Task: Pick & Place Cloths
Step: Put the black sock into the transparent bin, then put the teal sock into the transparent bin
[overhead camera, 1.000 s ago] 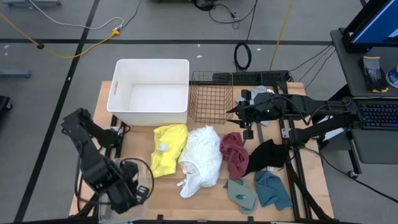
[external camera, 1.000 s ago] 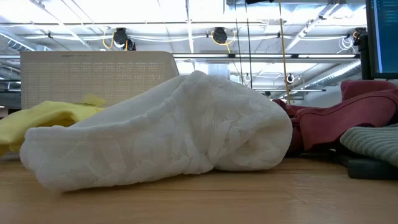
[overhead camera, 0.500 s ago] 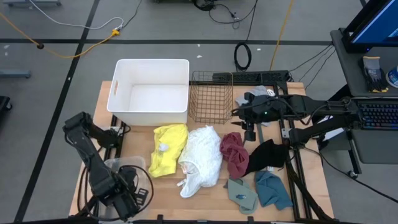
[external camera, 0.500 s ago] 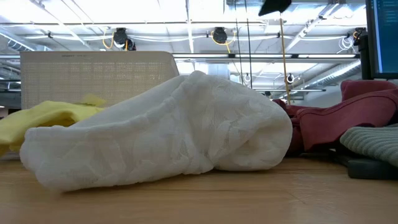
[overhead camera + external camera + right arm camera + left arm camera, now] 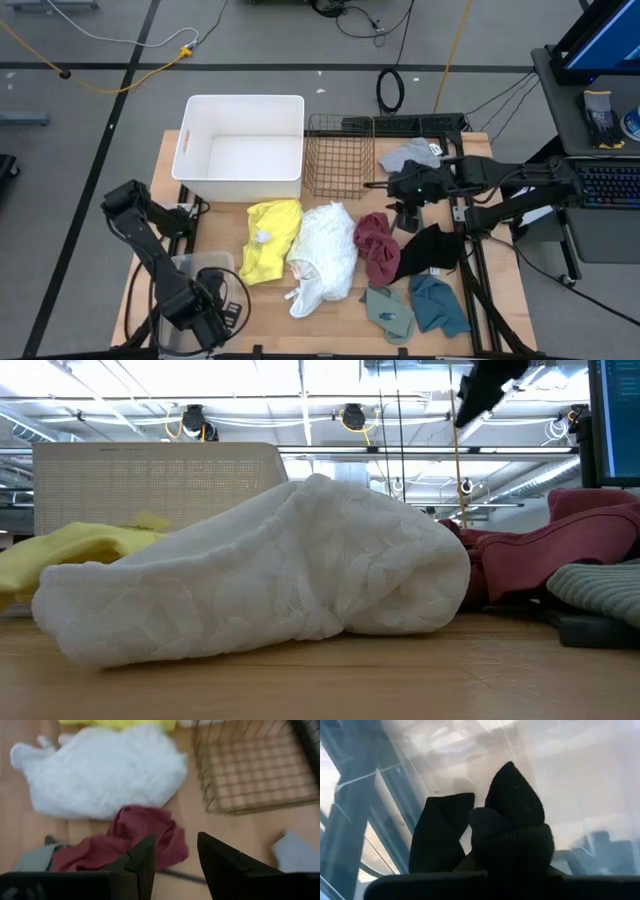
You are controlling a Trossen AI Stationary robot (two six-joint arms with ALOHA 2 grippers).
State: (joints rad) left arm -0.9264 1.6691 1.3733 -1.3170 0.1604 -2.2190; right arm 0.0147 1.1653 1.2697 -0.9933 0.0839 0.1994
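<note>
wooden table, cloths, white bin, wire basket

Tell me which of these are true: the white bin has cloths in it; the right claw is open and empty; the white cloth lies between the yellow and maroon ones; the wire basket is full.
1. The white bin has cloths in it. False: it is empty.
2. The right claw is open and empty. True: it hovers above the maroon cloth.
3. The white cloth lies between the yellow cloth and the maroon one. True.
4. The wire basket is full. False: nothing is in it.
</note>
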